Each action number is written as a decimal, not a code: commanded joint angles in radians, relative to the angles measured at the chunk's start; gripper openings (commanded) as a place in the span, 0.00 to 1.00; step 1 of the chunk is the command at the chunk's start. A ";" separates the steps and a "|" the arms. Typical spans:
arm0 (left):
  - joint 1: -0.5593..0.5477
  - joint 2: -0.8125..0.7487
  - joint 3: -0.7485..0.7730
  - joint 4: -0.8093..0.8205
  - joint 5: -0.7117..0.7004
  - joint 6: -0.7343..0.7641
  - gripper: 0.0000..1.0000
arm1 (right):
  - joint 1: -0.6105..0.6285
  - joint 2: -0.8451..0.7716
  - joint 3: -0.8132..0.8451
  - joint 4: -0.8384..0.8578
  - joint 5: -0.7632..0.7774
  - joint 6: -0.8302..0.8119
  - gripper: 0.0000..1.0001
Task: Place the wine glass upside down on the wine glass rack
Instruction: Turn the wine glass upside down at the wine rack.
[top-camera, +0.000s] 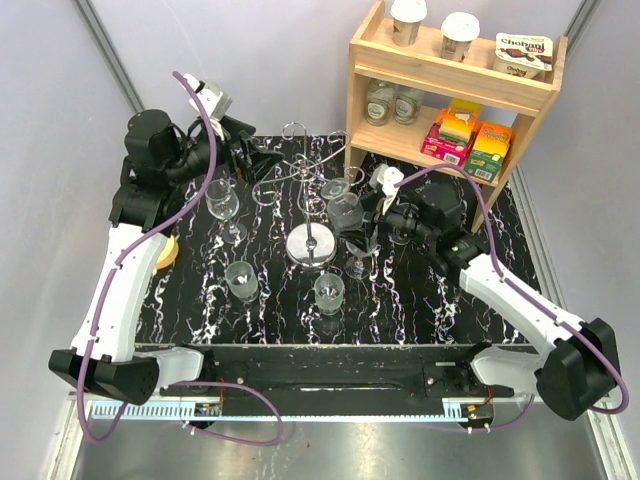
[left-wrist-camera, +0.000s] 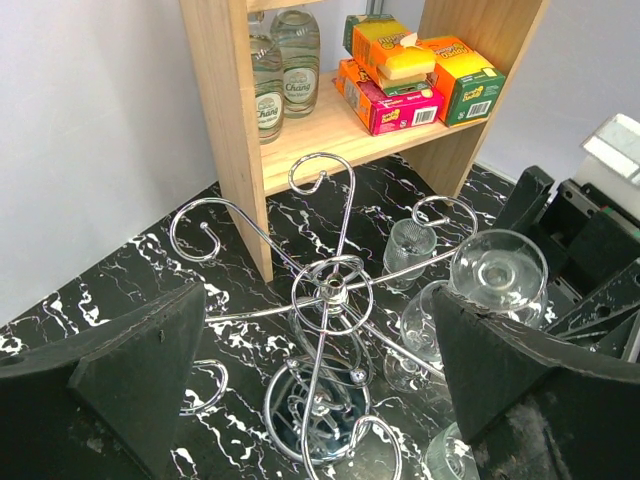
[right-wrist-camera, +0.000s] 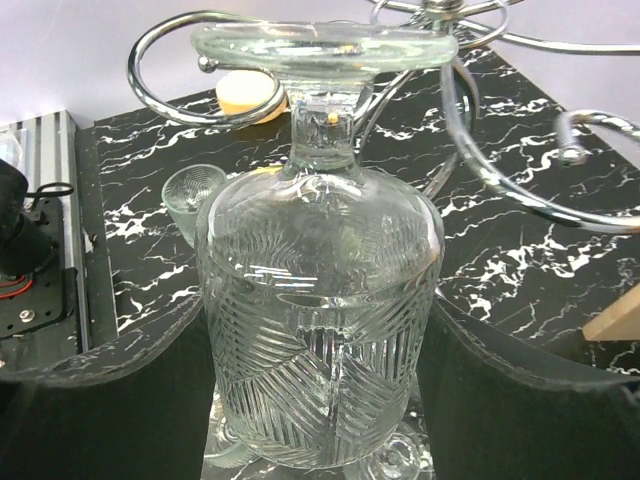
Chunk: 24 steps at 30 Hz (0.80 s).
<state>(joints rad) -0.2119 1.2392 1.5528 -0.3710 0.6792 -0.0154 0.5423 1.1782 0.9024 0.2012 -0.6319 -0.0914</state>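
Note:
The silver wine glass rack (top-camera: 310, 205) stands mid-table on its disc base; it also shows in the left wrist view (left-wrist-camera: 330, 290). My right gripper (top-camera: 352, 215) is shut on a cut-pattern wine glass (top-camera: 344, 208), held upside down at the rack's right side. In the right wrist view the gripper (right-wrist-camera: 320, 400) clasps the bowl (right-wrist-camera: 320, 330), and the glass's foot (right-wrist-camera: 322, 45) sits level with a curled rack arm (right-wrist-camera: 160, 65). I cannot tell whether the foot rests on it. My left gripper (top-camera: 252, 152) is open and empty left of the rack, its fingers (left-wrist-camera: 130, 380) wide apart.
A wooden shelf unit (top-camera: 450, 90) with bottles, boxes and cups stands at the back right. An upright wine glass (top-camera: 222, 200) stands left of the rack; two glasses (top-camera: 241, 280) (top-camera: 329, 292) stand in front. A yellow disc (top-camera: 165, 250) lies at the table's left edge.

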 joint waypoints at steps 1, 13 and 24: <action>0.002 -0.012 0.007 0.034 -0.029 0.008 0.99 | 0.034 0.004 0.003 0.162 -0.012 0.018 0.00; 0.000 -0.006 -0.003 0.041 -0.079 0.046 0.99 | 0.071 0.104 0.021 0.274 0.006 0.064 0.00; 0.002 -0.004 -0.036 0.038 -0.118 0.063 0.99 | 0.079 0.164 0.058 0.339 -0.014 0.133 0.00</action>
<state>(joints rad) -0.2119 1.2392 1.5307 -0.3668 0.5907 0.0296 0.6086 1.3319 0.8894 0.4023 -0.6292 -0.0074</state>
